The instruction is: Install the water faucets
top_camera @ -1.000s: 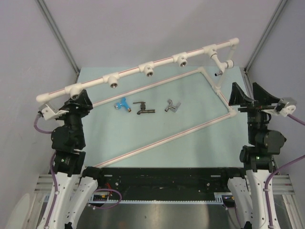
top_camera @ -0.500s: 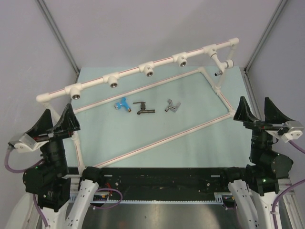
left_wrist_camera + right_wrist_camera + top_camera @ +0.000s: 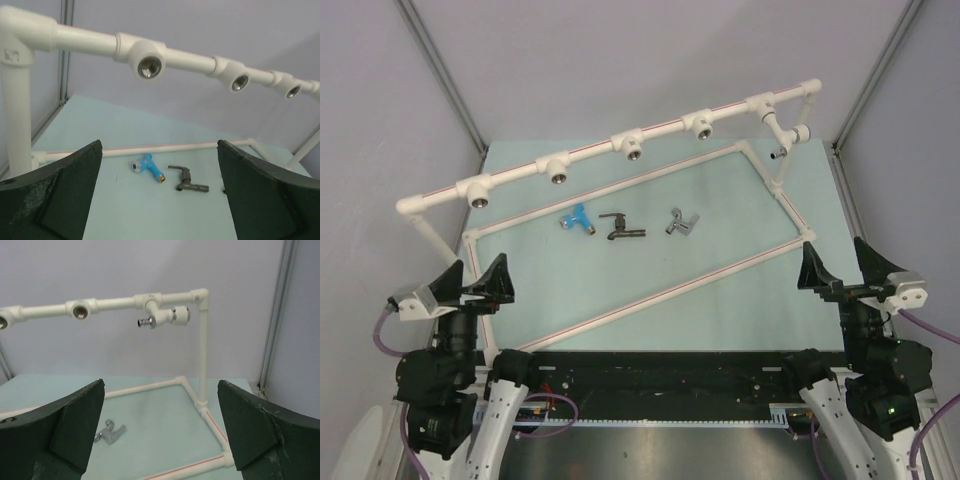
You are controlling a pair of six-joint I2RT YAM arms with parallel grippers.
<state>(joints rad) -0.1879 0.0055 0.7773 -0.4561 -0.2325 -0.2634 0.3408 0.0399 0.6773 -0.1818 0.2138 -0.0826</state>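
Observation:
Three water faucets lie on the green mat inside the pipe frame: a blue one, a dark one and a silver-grey one. A white faucet sits in the rightmost fitting of the raised pipe. My left gripper hangs open and empty near the frame's left post, facing the blue and dark faucets. Open and empty as well, my right gripper is by the frame's near right corner.
The raised pipe carries several tee fittings with bare metal sockets. A white pipe frame lies flat on the mat, with upright posts at the left and right. Grey walls close in both sides.
Both arms have drawn back from the pipe toward the near edge and dropped lower. The left gripper's fingers have spread wider. The faucets have not moved.

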